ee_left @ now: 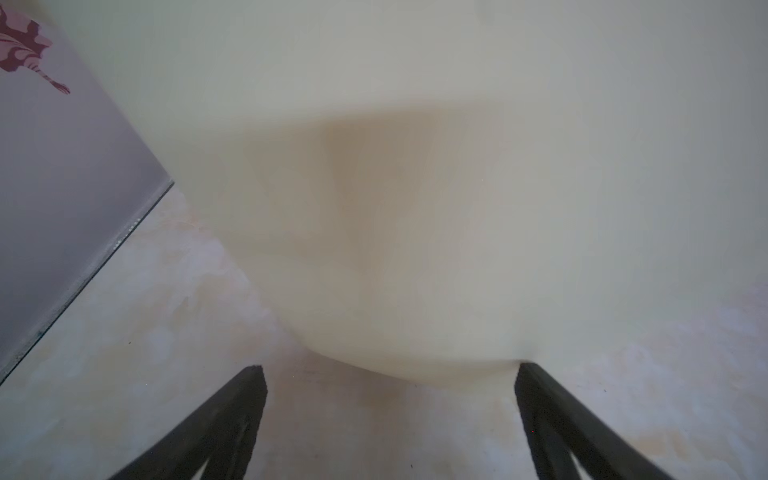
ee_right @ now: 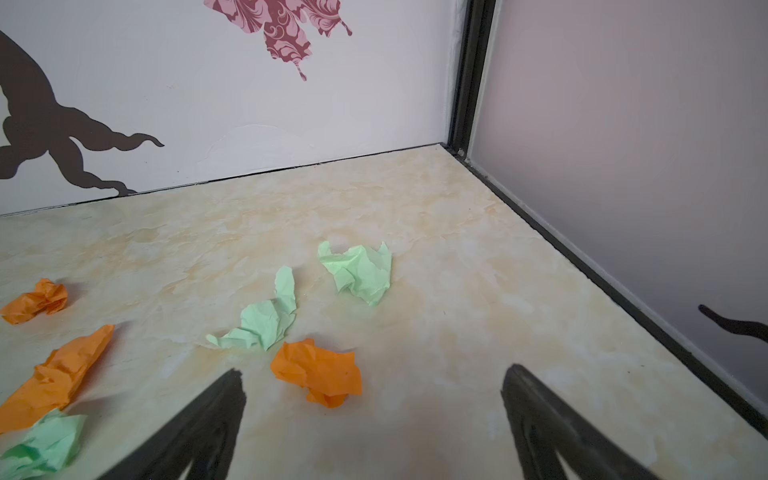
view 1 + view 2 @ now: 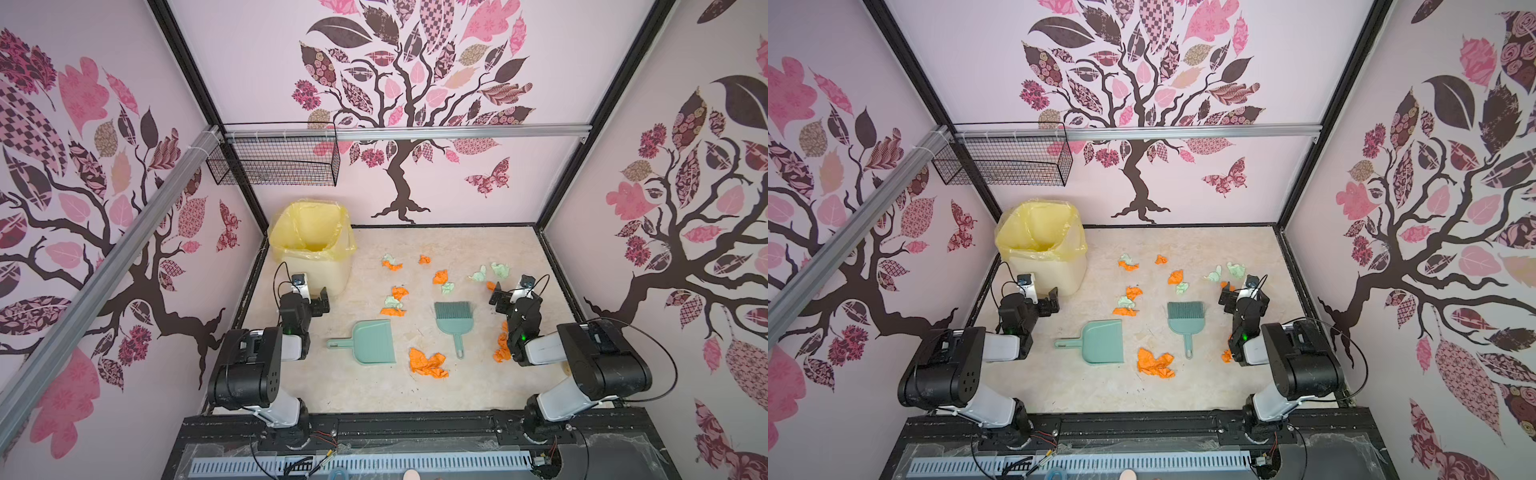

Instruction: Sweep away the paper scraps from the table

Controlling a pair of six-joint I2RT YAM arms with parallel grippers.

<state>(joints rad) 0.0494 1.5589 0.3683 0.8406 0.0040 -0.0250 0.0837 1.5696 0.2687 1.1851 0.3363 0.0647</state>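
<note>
Pink-walled booth: paper scraps dot my beige table mid-frame. Brush lies left of the nearer right claw, handle toward the bottom edge. It and the left claw gape empty.

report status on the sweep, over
Left gripper open, empty, facing the bin. Right gripper open, empty. Paper scraps scattered on the table; brush and dustpan lying free. Nothing blocking either tool.

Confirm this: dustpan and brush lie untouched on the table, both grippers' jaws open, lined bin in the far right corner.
One error: the lined bin stands in the far left corner, as both top views show. Dustpan and brush lie untouched on the table; left gripper and right gripper have open jaws.
</note>
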